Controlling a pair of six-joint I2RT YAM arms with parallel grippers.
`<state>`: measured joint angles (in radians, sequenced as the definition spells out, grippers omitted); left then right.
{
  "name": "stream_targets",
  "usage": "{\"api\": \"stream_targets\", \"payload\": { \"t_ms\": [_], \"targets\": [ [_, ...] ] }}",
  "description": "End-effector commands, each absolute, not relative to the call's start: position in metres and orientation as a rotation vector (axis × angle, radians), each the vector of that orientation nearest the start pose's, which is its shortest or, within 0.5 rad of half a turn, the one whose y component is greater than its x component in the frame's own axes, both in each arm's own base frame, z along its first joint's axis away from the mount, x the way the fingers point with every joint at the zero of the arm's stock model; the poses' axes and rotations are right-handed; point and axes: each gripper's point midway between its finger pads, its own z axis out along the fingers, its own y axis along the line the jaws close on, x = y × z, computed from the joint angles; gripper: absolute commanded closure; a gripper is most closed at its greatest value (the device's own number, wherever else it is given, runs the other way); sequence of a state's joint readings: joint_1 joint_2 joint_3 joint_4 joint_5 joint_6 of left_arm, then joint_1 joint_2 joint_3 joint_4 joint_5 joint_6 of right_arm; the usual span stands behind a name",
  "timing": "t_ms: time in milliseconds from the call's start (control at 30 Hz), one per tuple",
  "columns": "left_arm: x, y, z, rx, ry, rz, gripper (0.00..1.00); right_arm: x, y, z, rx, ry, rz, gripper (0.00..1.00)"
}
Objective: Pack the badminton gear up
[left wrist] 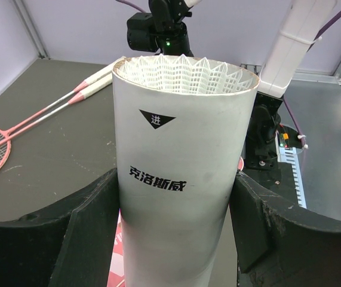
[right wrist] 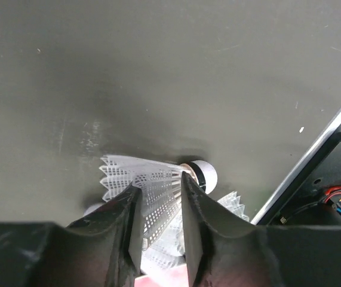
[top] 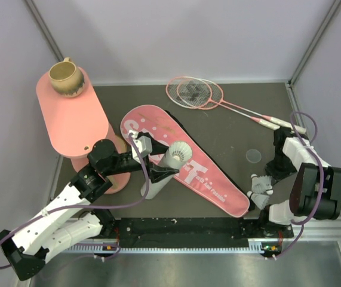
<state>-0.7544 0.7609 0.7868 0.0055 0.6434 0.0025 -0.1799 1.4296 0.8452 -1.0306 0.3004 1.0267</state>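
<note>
The left gripper (left wrist: 176, 209) is clamped round the white tube (left wrist: 182, 149), its jaws pressed to both sides, holding it roughly upright over the left edge of the pink bag (top: 215, 179). The tube bears a black triangle with "进" and, below it, "克洛斯威". The white tips of a feather shuttlecock (left wrist: 185, 75) show at its open mouth. The bag's large white lettering is partly hidden; an "S" and a "T" read clearly. Just off the bag's narrow end, the right gripper (right wrist: 161, 209) is pinched nearly closed on the skirt of a second shuttlecock (right wrist: 152, 182), down at the table (right wrist: 158, 72). Two pink rackets (top: 194, 92) lie beyond the bag, apart from it
</note>
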Motion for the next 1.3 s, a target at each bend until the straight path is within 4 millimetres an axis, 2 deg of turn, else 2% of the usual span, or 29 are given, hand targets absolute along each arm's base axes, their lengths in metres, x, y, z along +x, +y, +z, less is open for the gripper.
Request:
{"api": "stream_targets", "payload": {
  "t_ms": [0, 100, 167, 267, 367, 400, 433, 533, 567, 600, 633, 667, 700, 767, 800, 867, 900, 1000, 1133, 1267],
  "targets": [
    [0.134, -0.274, 0.352, 1.064, 1.129, -1.074, 0.95, 0.187, -0.059, 0.044, 1.716, 2.416, -0.44, 0.83],
    [0.136, -0.275, 0.349, 1.065, 1.141, -1.074, 0.95, 0.194, -0.063, 0.06, 1.667, 2.368, -0.408, 0.98],
    [0.137, -0.276, 0.348, 1.062, 1.146, -1.071, 0.96, 0.198, -0.067, 0.071, 1.633, 2.332, -0.397, 1.0],
    [0.14, -0.277, 0.345, 1.062, 1.162, -1.07, 0.96, 0.211, -0.077, 0.104, 1.526, 2.248, -0.364, 1.0],
    [0.143, -0.279, 0.341, 1.06, 1.177, -1.068, 0.96, 0.23, -0.081, 0.147, 1.356, 2.176, -0.274, 1.0],
    [0.144, -0.28, 0.34, 1.059, 1.185, -1.066, 0.96, 0.24, -0.073, 0.164, 1.224, 2.202, -0.197, 1.0],
    [0.144, -0.28, 0.339, 1.062, 1.185, -1.065, 0.96, 0.254, -0.067, 0.188, 1.109, 2.143, -0.105, 1.0],
    [0.147, -0.281, 0.336, 1.067, 1.196, -1.048, 0.96, 0.276, -0.025, 0.237, 0.758, 2.106, 0.19, 1.0],
    [0.149, -0.281, 0.334, 1.069, 1.2, -1.043, 0.96, 0.28, 0.007, 0.267, 0.577, 2.049, 0.395, 1.0],
    [0.152, -0.281, 0.334, 1.062, 1.207, -1.032, 0.96, 0.282, 0.024, 0.289, 0.454, 2.0, 0.48, 1.0],
    [0.153, -0.281, 0.333, 1.064, 1.206, -1.025, 0.96, 0.28, 0.048, 0.306, 0.319, 1.968, 0.59, 1.0],
    [0.156, -0.282, 0.333, 1.059, 1.211, -1.019, 0.96, 0.271, 0.081, 0.331, 0.134, 1.917, 0.766, 1.0],
    [0.159, -0.285, 0.333, 1.057, 1.221, -1.019, 0.96, 0.264, 0.1, 0.354, 0.035, 1.874, 0.847, 1.0],
    [0.159, -0.287, 0.338, 1.054, 1.236, -1.036, 0.96, 0.237, 0.147, 0.379, -0.187, 1.846, 1.04, 1.0],
    [0.161, -0.29, 0.336, 1.057, 1.251, -1.045, 0.96, 0.23, 0.16, 0.398, -0.258, 1.815, 1.082, 1.0],
    [0.161, -0.292, 0.339, 1.057, 1.253, -1.059, 0.96, 0.206, 0.188, 0.414, -0.392, 1.78, 1.165, 1.0],
    [0.163, -0.293, 0.341, 1.054, 1.253, -1.057, 0.96, 0.198, 0.194, 0.427, -0.43, 1.741, 1.182, 1.0],
    [0.168, -0.296, 0.343, 1.05, 1.274, -1.051, 0.96, 0.174, 0.208, 0.448, -0.508, 1.686, 1.274, 1.0],
    [0.171, -0.299, 0.347, 1.054, 1.283, -1.048, 0.96, 0.162, 0.217, 0.449, -0.539, 1.68, 1.331, 1.0],
    [0.174, -0.3, 0.345, 1.075, 1.276, -1.028, 0.96, 0.16, 0.231, 0.436, -0.574, 1.717, 1.369, 1.0]
  ]
}}
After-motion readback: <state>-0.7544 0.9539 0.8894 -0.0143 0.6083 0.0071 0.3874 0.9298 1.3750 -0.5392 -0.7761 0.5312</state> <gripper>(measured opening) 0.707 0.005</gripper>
